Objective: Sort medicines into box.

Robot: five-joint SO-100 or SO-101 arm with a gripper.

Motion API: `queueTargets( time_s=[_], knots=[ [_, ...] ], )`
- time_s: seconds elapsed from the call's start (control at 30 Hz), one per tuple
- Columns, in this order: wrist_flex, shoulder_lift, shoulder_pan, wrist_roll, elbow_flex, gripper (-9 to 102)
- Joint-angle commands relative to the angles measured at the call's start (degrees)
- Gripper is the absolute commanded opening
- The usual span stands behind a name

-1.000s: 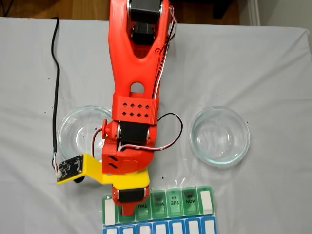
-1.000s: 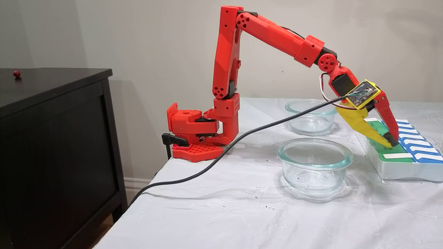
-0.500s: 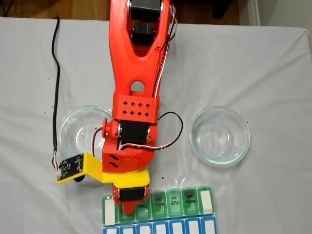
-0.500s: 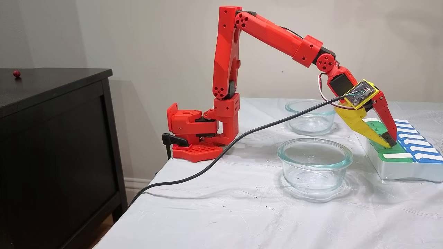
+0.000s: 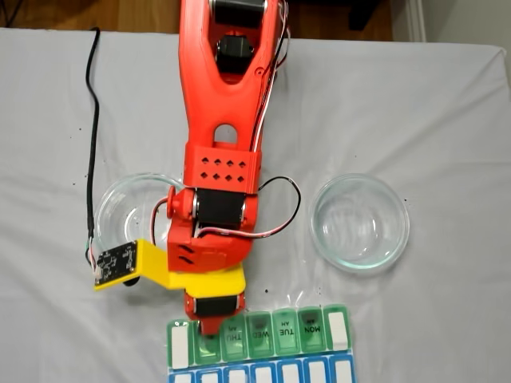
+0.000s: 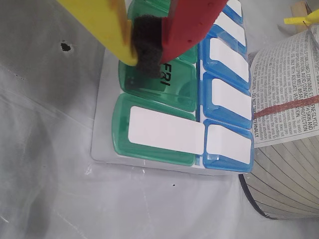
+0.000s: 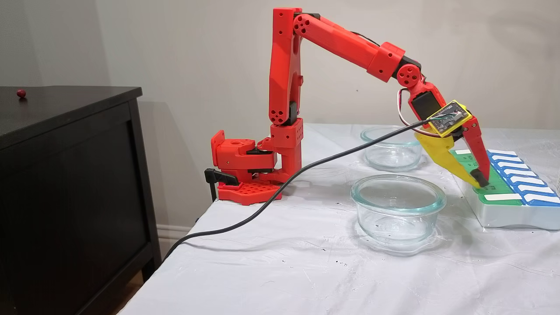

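1. Green lids run along the near row of the box (image 6: 149, 124), a blue row beside them; the box lies flat on the white-clothed tabletop (image 7: 271, 262), at the far end of the arm's reach, which is why the arm is stretched out and tipped down in a fixed view.
2. We see the gripper (image 6: 147, 47) pinched, its yellow finger and red finger coming together at their own dark foam padding just above the FRI lid (image 6: 164, 87). Whether a medicine sits between them we cannot tell (the padding hides the space).
3. In a fixed view the gripper (image 5: 209, 331) hangs over the lid beside THU; in another its tip (image 7: 479, 181) is at the box's near edge, touching or almost touching the lid.
4. Every lid we can see looks shut, so we judge the tip is set low at a lid's edge to press or pry it, not to drop anything yet.
5. Two glass bowls (image 5: 359, 222) (image 5: 128, 211) stand either side of the arm, just short of the box; both look empty.
6. One dark red ball (image 7: 20, 92) rests on the black cabinet (image 7: 65, 109), well apart from the tabletop.
7. A paper-wrapped cylinder (image 6: 284, 124) stands just beside the blue row.
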Motion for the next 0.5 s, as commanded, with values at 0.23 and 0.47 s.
queueTargets(
  time_s=[0.23, 0.47],
  knots=[
    [-15.9, 16.9, -0.8, -1.9, 13.4, 0],
    [-15.2, 44.0, -0.7, 2.5, 24.0, 0]
  ],
)
